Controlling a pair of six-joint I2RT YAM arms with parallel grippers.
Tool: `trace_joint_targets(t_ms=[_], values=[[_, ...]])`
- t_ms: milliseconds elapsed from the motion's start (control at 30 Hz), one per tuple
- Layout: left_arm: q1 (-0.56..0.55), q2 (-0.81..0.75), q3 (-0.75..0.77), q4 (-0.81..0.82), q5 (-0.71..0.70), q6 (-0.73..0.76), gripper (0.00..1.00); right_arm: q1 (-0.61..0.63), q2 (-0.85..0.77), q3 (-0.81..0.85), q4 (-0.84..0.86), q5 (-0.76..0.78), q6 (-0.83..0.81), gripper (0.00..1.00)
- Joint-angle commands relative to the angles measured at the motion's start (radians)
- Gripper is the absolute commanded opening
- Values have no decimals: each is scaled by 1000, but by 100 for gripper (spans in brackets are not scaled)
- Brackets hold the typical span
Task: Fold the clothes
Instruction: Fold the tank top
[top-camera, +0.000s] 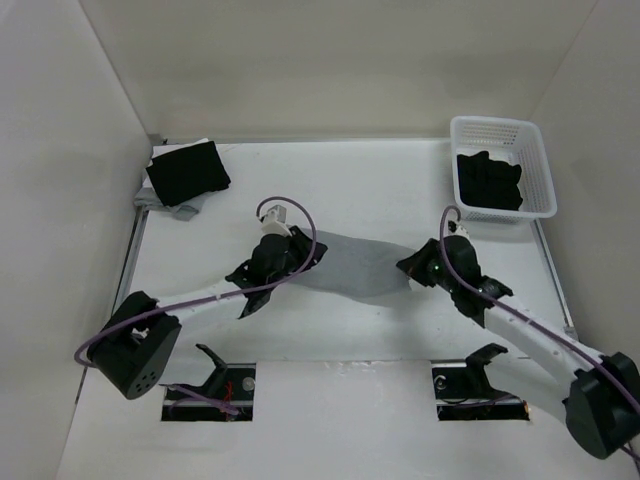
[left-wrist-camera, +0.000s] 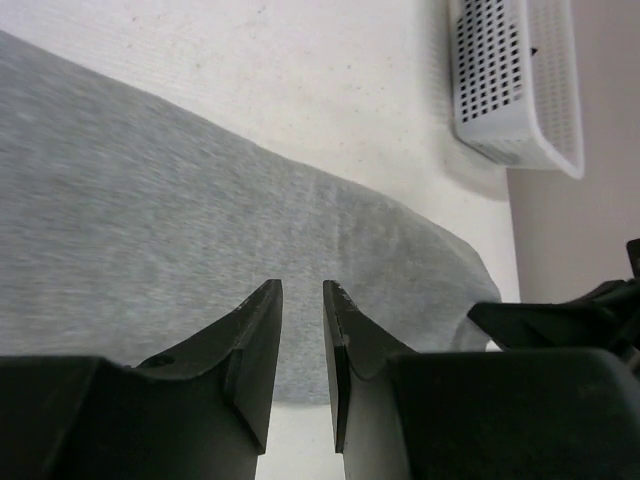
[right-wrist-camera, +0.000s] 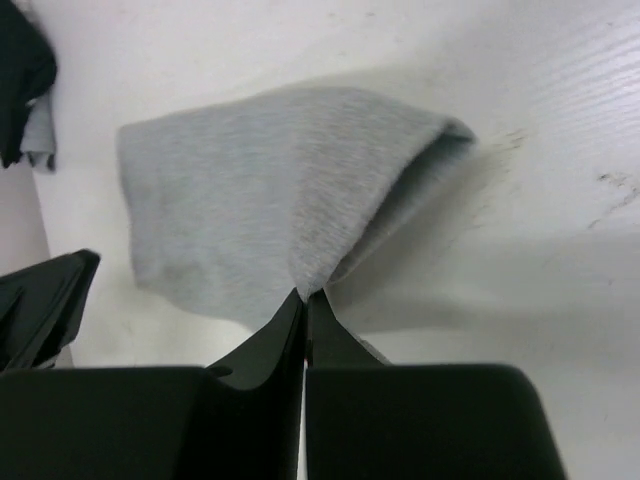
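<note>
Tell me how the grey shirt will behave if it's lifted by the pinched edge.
Probably floppy: the grey shirt tents and creases where the right fingers pinch it, so the rest should sag. Likely light: a small pinch raises it. Its far side may drag on the table.

One camera is looking down from high above and behind the arms, seeing the whole counter. Two more are riding on the arms, peeking past the left hand and the right hand, very close to the grey shirt. All three are seeing that shirt. The top and left ones are sharing the basket too.
</note>
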Motion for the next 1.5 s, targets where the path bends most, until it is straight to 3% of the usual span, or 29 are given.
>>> trace_joint_targets(t_ms=[0, 100, 267, 600, 667, 767, 867, 1000, 1067, 1133, 1267, 1333, 1467], values=[[22, -100, 2, -1, 11, 4, 22, 98, -67, 140, -190, 105, -33, 0], [57, -196, -7, -56, 11, 3, 22, 205, 12, 281, -233, 147, -49, 1], [137, -366, -28, -145, 17, 3, 23, 345, 297, 547, -240, 185, -79, 2], [310, -546, -65, -250, 109, -4, 24, 465, 911, 1088, -295, 116, -115, 5], [345, -568, -73, -265, 129, -5, 24, 475, 1001, 1171, -306, 106, -99, 12], [385, -598, -76, -288, 146, -2, 24, 491, 1051, 1220, -296, 93, -87, 34], [404, -627, -76, -314, 146, -1, 24, 491, 996, 1179, -235, 83, -78, 46], [347, -600, -77, -302, 125, -10, 24, 446, 814, 996, -111, 87, -79, 46], [285, -531, -76, -268, 89, -11, 24, 411, 752, 911, -70, 80, -95, 28], [214, -445, -71, -218, 51, -17, 24, 383, 721, 843, -63, 73, -113, 2], [145, -354, -96, -173, -3, -59, 30, 371, 585, 621, 15, 138, -153, 0], [149, -385, -140, -203, -30, -82, 36, 368, 496, 512, 59, 167, -176, 7], [192, -485, -220, -346, -52, -126, 50, 345, 298, 362, 53, 181, -239, 38]])
